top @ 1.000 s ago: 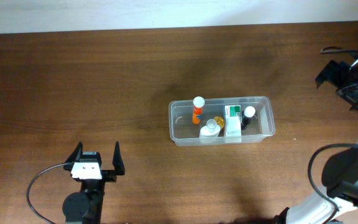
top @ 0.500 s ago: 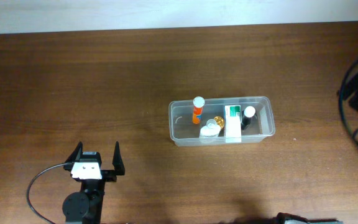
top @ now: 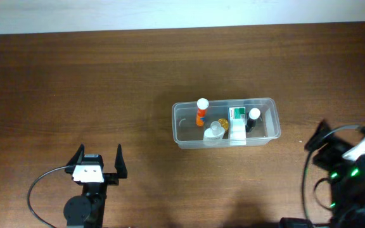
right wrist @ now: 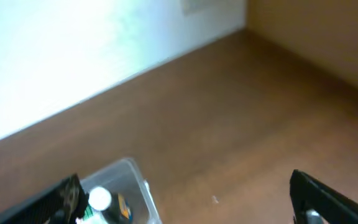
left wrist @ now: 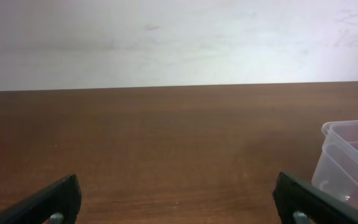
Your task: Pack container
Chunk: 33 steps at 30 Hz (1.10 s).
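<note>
The clear plastic container (top: 177, 130) sits right of the table's centre. It holds an orange bottle (top: 201, 112), a clear white-capped bottle (top: 214, 130), a green-and-white box (top: 237, 121) and a dark white-capped bottle (top: 252, 118). My left gripper (top: 99, 158) is open and empty at the front left, far from the container; the left wrist view (left wrist: 179, 202) shows the container's corner (left wrist: 347, 158) at its right edge. My right gripper (top: 341, 138) is open and empty to the container's front right; the right wrist view (right wrist: 185, 199) shows the container's end (right wrist: 140, 180) and the dark bottle (right wrist: 99, 199).
The brown wooden table (top: 106, 82) runs to a white wall (left wrist: 179, 37) at the back. A black cable (top: 40, 183) loops beside the left arm's base. The right arm's body (top: 353, 183) fills the front right corner.
The right arm has swung from the far right edge down to the front right, and its gripper is now near the container's right end. The left arm and the container have not moved.
</note>
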Available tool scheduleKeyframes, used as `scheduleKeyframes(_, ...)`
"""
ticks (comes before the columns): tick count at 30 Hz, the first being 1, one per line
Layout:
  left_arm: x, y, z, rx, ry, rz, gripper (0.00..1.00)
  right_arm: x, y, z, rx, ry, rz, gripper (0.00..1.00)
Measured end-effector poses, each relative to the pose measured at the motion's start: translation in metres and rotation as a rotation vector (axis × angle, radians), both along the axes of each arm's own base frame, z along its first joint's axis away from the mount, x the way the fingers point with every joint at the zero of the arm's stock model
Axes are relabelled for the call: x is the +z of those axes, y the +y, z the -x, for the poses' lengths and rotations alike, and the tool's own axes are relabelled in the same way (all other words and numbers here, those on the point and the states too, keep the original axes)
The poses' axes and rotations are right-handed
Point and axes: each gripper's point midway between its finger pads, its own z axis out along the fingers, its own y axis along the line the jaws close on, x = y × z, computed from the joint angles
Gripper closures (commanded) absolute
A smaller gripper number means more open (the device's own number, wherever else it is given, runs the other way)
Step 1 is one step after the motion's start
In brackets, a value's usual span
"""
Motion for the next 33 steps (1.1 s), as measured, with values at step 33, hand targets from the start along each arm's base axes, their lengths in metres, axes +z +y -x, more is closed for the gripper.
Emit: scheduleKeyframes(33, 0.000, 0.000, 0.000, 0.000, 0.000, 0.000, 0.01, -0.124, 0.061, -0.035, 0.359, -0.354, 0.129, 0.02)
